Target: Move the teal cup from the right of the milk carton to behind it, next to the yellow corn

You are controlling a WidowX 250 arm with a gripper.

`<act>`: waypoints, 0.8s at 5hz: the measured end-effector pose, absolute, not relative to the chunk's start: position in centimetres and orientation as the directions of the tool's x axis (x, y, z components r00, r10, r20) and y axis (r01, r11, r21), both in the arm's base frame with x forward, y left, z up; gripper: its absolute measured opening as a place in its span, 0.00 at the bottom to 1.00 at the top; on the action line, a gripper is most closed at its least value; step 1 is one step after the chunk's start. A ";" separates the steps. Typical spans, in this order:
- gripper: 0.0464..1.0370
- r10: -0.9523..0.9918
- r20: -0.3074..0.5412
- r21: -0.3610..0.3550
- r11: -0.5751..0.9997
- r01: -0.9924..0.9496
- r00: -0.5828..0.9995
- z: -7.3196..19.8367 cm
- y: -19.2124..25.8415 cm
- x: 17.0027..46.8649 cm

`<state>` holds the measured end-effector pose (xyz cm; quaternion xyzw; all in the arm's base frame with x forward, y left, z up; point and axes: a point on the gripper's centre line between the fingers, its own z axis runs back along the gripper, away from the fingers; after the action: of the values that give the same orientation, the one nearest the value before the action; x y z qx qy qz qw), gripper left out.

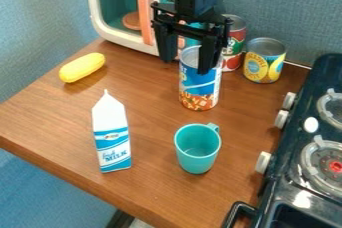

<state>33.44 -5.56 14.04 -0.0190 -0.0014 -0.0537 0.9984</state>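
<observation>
Milk carton [112, 137]: upright, front-left of the tall food can [198, 84]. Gripper [186, 66]: at the can's upper end, fingers released and spread apart; the step appears to be grasp alignment, and any grasp calls for centring before closure. Teal cup [196, 154]: upright, in front of the can

1. A tall, cylindrical can [198, 92] is seen, its metal top edged with a rim and its label coloured blue and white, with orange, chunky food pictured near the base.
2. It is stood upright on the brown wooden tabletop [153, 117], and its upper part is partly covered by the gripper [186, 66].
3. It is placed behind the teal cup [198, 156], well apart from it.
</observation>
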 end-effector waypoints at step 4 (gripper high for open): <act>0.96 -0.074 -0.138 0.102 0.991 0.089 0.988 10.5 -5.7 31.9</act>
<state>31.89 -5.66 10.47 0.0542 0.0669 -0.0409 0.9954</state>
